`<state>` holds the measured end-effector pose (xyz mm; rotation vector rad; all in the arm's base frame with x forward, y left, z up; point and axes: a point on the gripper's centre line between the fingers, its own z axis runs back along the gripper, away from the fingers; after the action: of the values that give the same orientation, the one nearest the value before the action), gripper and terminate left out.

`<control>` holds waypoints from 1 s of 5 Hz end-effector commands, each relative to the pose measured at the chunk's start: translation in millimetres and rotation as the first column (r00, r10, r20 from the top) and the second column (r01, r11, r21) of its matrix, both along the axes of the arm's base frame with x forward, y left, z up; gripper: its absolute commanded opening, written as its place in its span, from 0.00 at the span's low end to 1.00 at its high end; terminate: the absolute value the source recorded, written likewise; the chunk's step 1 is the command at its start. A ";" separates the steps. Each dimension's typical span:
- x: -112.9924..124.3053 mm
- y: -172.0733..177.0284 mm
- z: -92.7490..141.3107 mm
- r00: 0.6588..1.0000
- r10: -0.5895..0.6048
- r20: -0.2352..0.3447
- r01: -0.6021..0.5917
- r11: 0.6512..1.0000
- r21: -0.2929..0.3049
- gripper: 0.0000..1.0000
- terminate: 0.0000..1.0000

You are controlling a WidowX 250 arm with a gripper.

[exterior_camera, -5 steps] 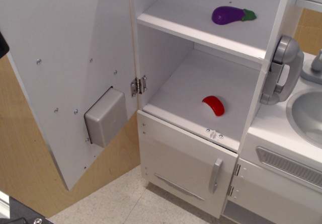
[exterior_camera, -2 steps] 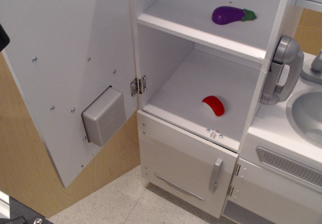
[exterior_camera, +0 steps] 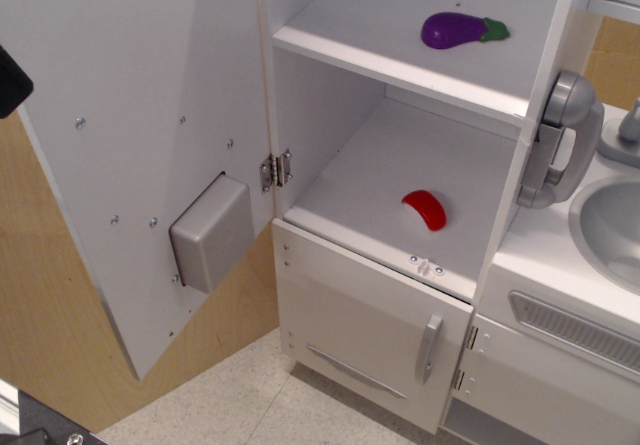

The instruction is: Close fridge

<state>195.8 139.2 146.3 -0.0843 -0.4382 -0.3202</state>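
Note:
The fridge is a tall white cabinet with white shelves, standing open. Its tall white door swings out to the left on a metal hinge; I see its inner face with screws and the grey back of the dispenser box. A dark part of my gripper shows at the left edge, at the door's outer edge. Its fingers are out of view, so its state cannot be told. A purple toy eggplant lies on the upper shelf and a red toy piece on the lower shelf.
A shorter white lower door with a small grey handle is shut below the fridge. A grey toy phone hangs on the fridge's right side. A grey sink sits at the right. A wooden wall is behind the door.
The door swung slightly further open and then back again, ending near where it was a second ago. The dark gripper part shows a little more at the left edge.

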 end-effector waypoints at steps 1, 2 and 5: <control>13.8 -16.8 7.2 0.982 -0.079 0.174 0.094 0.992 -0.083 1.00 0.00; 13.1 -22.8 7.4 0.977 -0.094 0.193 0.120 0.984 -0.130 1.00 0.00; 1.7 -56.5 0.2 0.975 -0.216 0.043 0.220 0.960 -0.174 1.00 0.00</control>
<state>197.7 78.9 139.1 -0.3300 -0.4658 -0.4893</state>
